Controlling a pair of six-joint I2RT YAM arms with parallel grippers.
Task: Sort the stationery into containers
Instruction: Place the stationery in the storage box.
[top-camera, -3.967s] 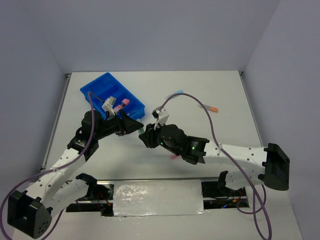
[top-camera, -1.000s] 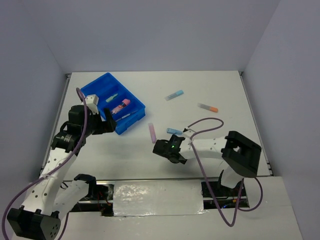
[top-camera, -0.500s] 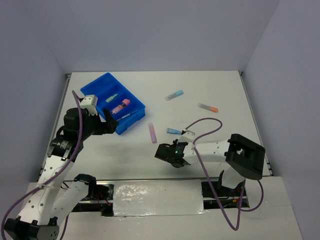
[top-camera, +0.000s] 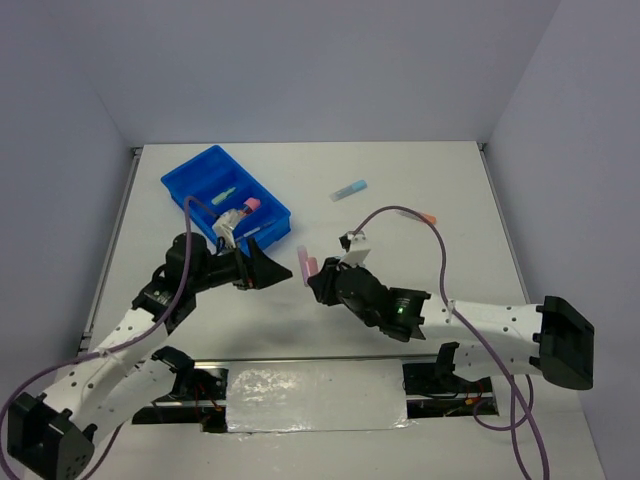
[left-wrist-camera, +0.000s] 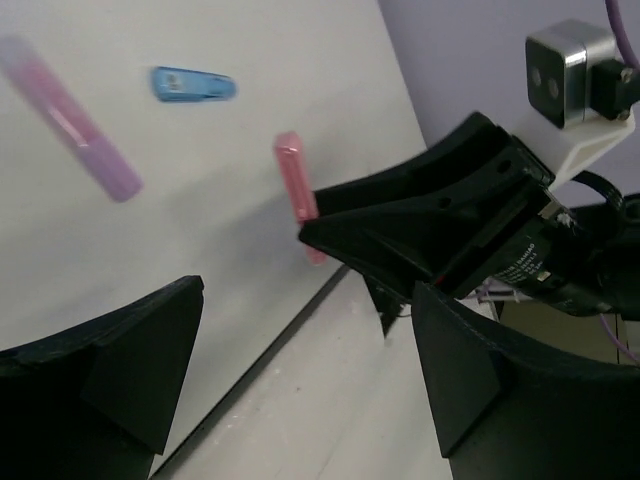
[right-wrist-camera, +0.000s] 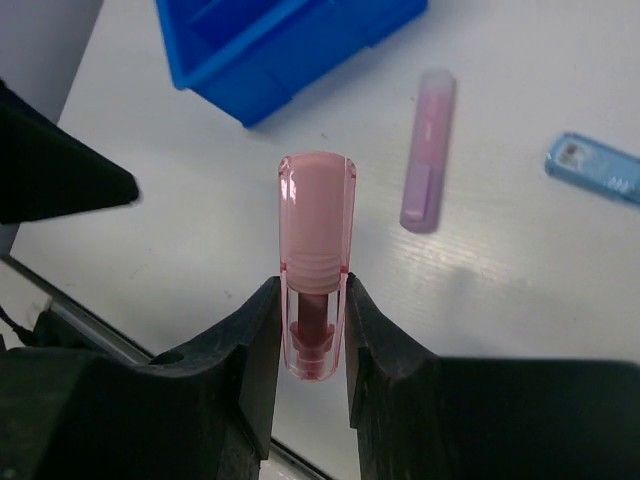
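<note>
The white table (top-camera: 430, 170) carries everything. The 2 arms reach in from its near edge and meet around the middle. The blue tray (top-camera: 200, 175) sits at the far left, angled, its long compartments partly filled: a green stick (top-camera: 226, 195) lies in 1, and a pink-capped piece (top-camera: 246, 207) lies in the next compartment nearer the arms. I cannot tell what else is in there.

The left gripper (top-camera: 272, 266) hangs just in front of the tray's near corner, jaws spread wide and empty, facing the right gripper (right-wrist-camera: 310, 290). That gripper's jaws pinch the lower end of a clear pink stick (right-wrist-camera: 316, 210), holding it off the table with its rounded cap pointing toward the back of the table.

On the table below lie a purple stick (right-wrist-camera: 428, 150) and, just beyond it, a small blue item (right-wrist-camera: 595, 167). Farther back are a light blue stick (top-camera: 349, 190) and an orange-tipped piece (top-camera: 425, 216), both well apart from the tray.

The step in hand looks like moving 1 picked stick toward the tray, likely as a pass to the left gripper, which waits between it and the tray. The next move calls for bringing the free cap end squarely between the spread jaws, closing them, and only then letting go, or else carrying the stick past to a compartment. At least 4 pieces remain outside.
</note>
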